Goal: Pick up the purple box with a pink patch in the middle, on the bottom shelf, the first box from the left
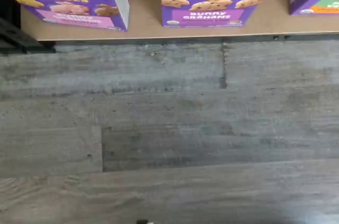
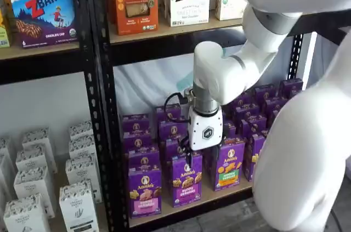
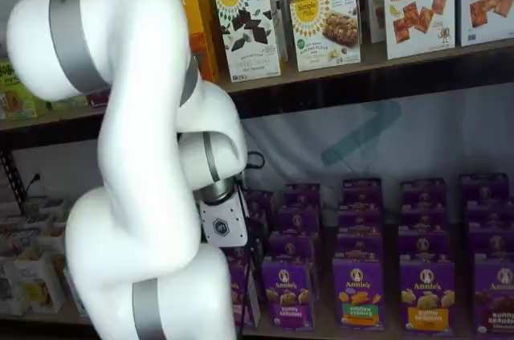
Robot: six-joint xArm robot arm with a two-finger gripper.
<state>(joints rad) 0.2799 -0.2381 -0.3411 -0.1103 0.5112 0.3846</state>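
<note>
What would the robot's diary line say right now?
tool: above shelf front, fingers unclear, holding nothing | purple box: upright on bottom shelf, untouched | step: not yet picked

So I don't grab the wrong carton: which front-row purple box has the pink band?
The purple box at the rack's upright post, leftmost in front. Its neighbour has a darker purple band, the next green-and-orange.

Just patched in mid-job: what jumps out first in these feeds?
The big white arm fills the foreground in both shelf views, its gripper hanging in front of the rows of purple Annie's cartons on the bottom shelf. The purple box with the pink band stands at the front left of those rows, untouched. Whether the fingers are open cannot be seen.
</note>
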